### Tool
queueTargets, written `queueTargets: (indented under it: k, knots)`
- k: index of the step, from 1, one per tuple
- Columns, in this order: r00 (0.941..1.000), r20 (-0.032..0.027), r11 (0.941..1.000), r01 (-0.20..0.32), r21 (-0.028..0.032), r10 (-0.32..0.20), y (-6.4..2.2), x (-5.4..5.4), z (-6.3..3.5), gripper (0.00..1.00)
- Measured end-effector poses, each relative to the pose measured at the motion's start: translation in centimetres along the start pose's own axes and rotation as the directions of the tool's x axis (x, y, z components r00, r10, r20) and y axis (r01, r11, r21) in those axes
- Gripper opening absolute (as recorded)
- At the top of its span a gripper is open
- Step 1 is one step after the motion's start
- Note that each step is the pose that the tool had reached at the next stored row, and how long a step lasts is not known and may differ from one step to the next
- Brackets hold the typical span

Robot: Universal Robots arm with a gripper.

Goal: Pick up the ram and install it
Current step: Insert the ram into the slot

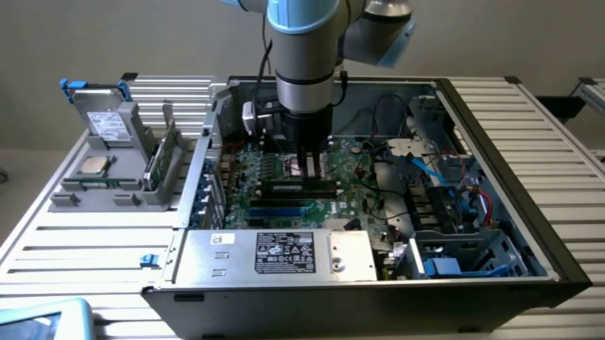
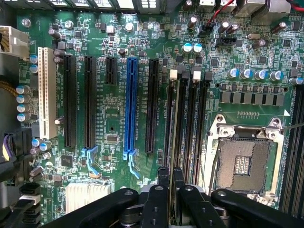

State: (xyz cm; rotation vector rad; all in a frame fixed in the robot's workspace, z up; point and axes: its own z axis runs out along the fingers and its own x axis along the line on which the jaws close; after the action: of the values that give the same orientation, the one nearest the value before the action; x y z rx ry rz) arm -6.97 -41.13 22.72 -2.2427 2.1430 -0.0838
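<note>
Narrow-set, our claw [image 2: 171,174] pinches the ram [image 2: 181,118] edge-on at the memory slots [image 2: 201,123]; we judge seating is underway, calling for straight, even downward pressure.

Plain grey wall [image 1: 113,35], slatted white table [image 1: 85,248].

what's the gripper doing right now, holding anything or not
gripper: closed on the ram, which stands edge-on at a memory slot on the motherboard.
</note>
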Motion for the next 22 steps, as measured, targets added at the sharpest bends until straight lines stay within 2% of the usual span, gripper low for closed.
queueTargets:
  k: [22]
  knots:
    - [1.0000, 0.0001, 1.0000, 0.000, 0.0000, 0.000, -0.04, 0.15, -0.05, 0.15]
